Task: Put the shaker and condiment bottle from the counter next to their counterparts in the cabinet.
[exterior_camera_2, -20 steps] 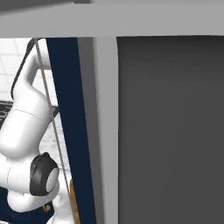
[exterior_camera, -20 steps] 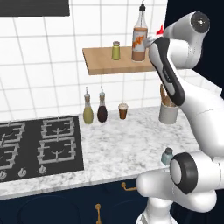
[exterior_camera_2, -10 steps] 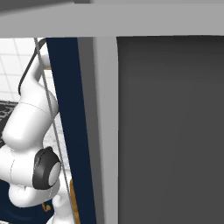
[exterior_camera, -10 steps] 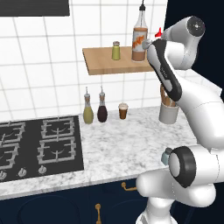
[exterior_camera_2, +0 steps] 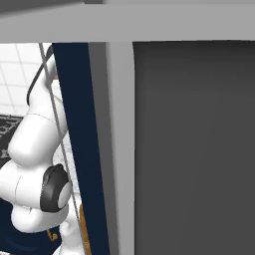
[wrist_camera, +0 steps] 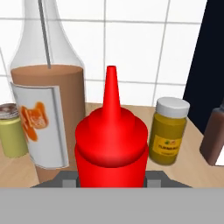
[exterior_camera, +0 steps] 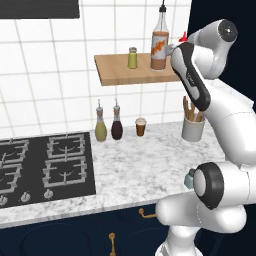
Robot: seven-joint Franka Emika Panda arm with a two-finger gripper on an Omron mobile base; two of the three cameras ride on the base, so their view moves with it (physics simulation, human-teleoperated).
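Observation:
My gripper [wrist_camera: 111,180] is shut on the red condiment bottle [wrist_camera: 111,144], whose pointed nozzle rises in the middle of the hand view. Just behind it on the wooden cabinet shelf [wrist_camera: 192,157] stand the tall clear bottle with orange-brown contents [wrist_camera: 46,109] and, further left, the yellow-green shaker [wrist_camera: 11,131]. From the left base view the red nozzle [exterior_camera: 183,36] peeks out at the shelf's [exterior_camera: 125,72] right end, beside the tall bottle [exterior_camera: 160,42]. The bottle's base is hidden. The pale blue-grey shaker [exterior_camera: 189,178] stands on the counter [exterior_camera: 130,170], half hidden by my arm.
A mustard jar [wrist_camera: 168,131] and a brown bottle [wrist_camera: 214,135] stand on the shelf right of the red bottle. Below the shelf are two cruets [exterior_camera: 108,126], a brown jar [exterior_camera: 141,127] and a utensil pot [exterior_camera: 193,127]. The black hob [exterior_camera: 40,165] lies left.
The arm's upper links have shifted slightly. The red bottle stays in the grip at almost the same spot by the shelf's right end.

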